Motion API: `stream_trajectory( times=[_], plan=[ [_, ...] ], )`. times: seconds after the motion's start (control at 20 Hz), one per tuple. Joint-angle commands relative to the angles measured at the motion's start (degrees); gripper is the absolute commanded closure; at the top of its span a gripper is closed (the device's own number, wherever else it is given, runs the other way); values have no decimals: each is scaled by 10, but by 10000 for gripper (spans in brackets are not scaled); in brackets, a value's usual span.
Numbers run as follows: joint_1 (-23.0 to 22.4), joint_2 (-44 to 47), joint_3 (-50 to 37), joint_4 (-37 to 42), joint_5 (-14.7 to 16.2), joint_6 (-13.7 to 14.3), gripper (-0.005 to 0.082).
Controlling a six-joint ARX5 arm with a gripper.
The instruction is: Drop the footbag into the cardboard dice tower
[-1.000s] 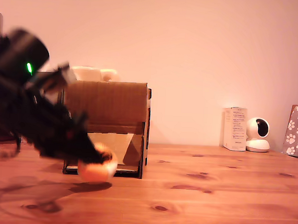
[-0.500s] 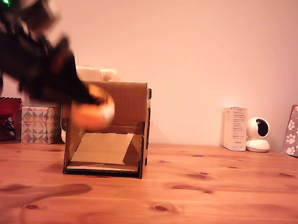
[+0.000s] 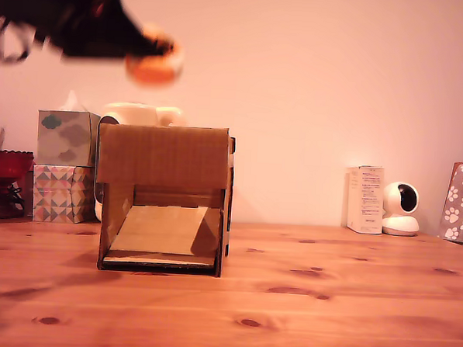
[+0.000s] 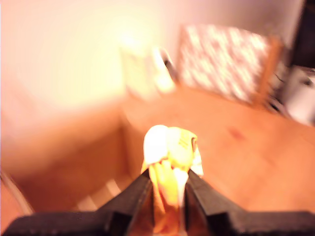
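Gripper pinches the ball tight between its jaws, high up so it clears the cardboard box below it, ready for drop through top.

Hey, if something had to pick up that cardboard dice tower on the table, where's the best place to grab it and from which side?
Probably from above, pinching the thin top edge of a side wall of the cardboard dice tower. The box looks too wide to span, and its front is open over a sloped ramp, leaving nothing firm to grip there.
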Motion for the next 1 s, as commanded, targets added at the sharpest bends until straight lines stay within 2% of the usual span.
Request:
stream_trajectory(
  times=[0.0, 0.1, 0.2, 0.4, 0.6, 0.85, 0.9, 0.95],
  plan=[
    [-1, 18, 24, 10, -11, 20, 676],
    [-1, 47, 57, 9, -14, 38, 676],
    [0, 81, 93, -4, -16, 42, 676],
    [14, 161, 194, -108, -37, 44, 675],
    [27, 225, 271, -191, -41, 43, 674],
    [32, 238, 280, -198, -42, 44, 670],
    [32, 238, 282, -198, -42, 44, 572],
    [32, 238, 285, -199, -42, 41, 367]
  ],
)
